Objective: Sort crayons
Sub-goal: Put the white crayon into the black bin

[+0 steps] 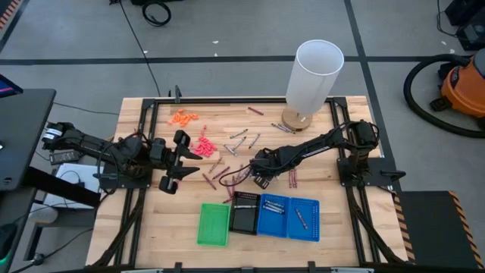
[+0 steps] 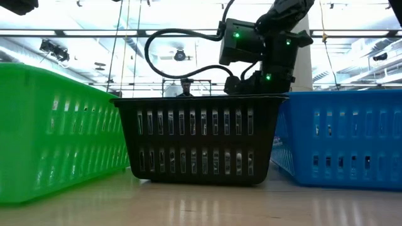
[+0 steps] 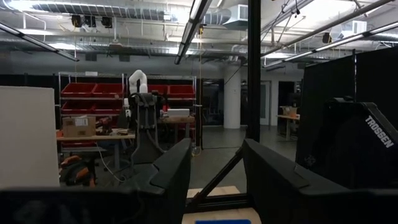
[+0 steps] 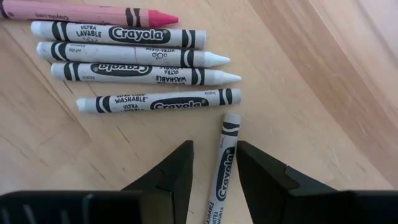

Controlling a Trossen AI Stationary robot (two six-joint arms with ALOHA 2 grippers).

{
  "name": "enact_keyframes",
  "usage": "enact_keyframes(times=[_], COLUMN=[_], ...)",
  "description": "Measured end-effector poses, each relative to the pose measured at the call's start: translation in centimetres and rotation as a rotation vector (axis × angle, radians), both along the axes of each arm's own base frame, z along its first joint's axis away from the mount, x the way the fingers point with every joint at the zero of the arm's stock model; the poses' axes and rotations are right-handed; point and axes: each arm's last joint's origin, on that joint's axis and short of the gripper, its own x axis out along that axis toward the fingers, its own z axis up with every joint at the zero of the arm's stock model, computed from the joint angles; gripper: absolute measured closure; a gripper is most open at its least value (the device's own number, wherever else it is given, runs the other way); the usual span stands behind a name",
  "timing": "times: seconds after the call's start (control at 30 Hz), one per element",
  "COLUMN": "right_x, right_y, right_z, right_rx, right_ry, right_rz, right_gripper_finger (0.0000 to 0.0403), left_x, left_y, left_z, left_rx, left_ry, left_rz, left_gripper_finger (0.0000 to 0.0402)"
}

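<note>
Trays first: you are looking at four in a row at the table's near edge. The green tray (image 1: 213, 224) is showing nothing inside. The black tray (image 1: 245, 212) is holding something pale at its far end, too small to make out. The left blue tray is carrying a few thin sticks and the right one just one, colour hard to tell.

Loose crayons (image 1: 229, 171) are lying scattered across mid-table, with a small group (image 1: 292, 177) just beside the right arm's forearm. Clusters of orange bits (image 1: 183, 117) and pink-red bits (image 1: 202, 145) are sitting toward the far left. A white cylinder (image 1: 313, 74) is standing at the far edge.

Your right gripper (image 4: 211, 168) is reaching toward the table's centre, angled down at the wood. Its fingers are standing slightly apart, straddling one white crayon (image 4: 225, 163) that is lying between them; you cannot tell whether the pads are touching it. Four more white crayons (image 4: 138, 54) and one pink crayon (image 4: 87, 13) are lying side by side just past the fingertips.

Your left gripper (image 1: 179, 161) is hovering at the left side, level, pointing across the table, fingers partly open and holding nothing.
</note>
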Motion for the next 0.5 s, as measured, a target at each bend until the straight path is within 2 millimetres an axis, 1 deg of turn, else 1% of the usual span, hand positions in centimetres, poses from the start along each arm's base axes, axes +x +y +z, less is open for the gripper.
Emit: enact_keyframes(times=[0.27,0.5], right_x=[0.00,0.03], right_y=[-0.09,-0.09], right_z=[-0.05,-0.08], right_rx=[-0.021,-0.014], right_ry=[0.020,0.026], right_rz=[0.068,0.102], right_gripper_finger=[0.0292,0.0338], left_x=[0.04,0.05], left_y=[0.03,0.02], left_z=[-0.09,-0.11], left_rx=[0.044,0.044], left_ry=[0.002,0.005], left_rz=[0.018,0.017], left_gripper_finger=[0.0244,0.0244])
